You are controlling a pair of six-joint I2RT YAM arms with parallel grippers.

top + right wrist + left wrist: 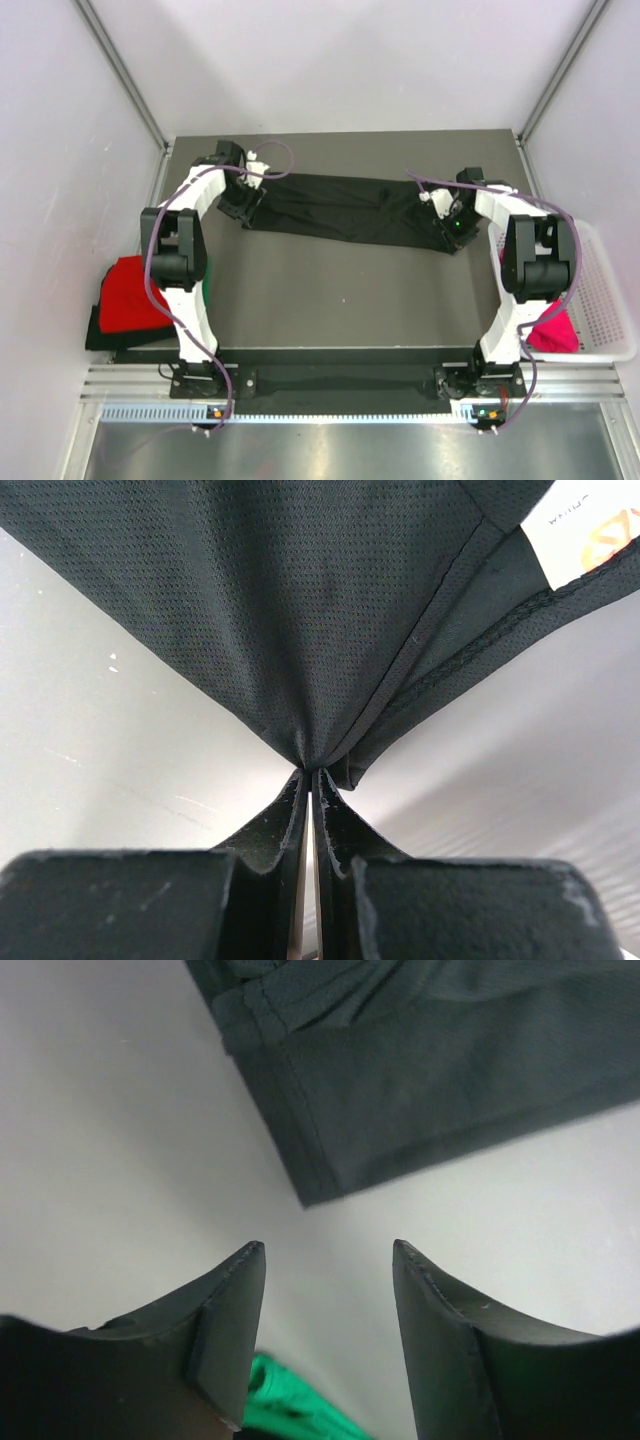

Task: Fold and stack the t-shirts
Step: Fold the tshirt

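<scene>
Cut-off, illegible lettering and orange mark on white neck label of black t-shirt.

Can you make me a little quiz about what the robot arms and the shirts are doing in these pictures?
1. True or false: the right gripper is pinching a bit of the black t-shirt.
2. Pick one. The left gripper is:
A) open and holding nothing
B) shut on a sock
C) holding a cup
3. Fill in the gap: at the left edge of the table, the top t-shirt is coloured ___.

Key: 1 true; 2 A; 3 red.
</scene>
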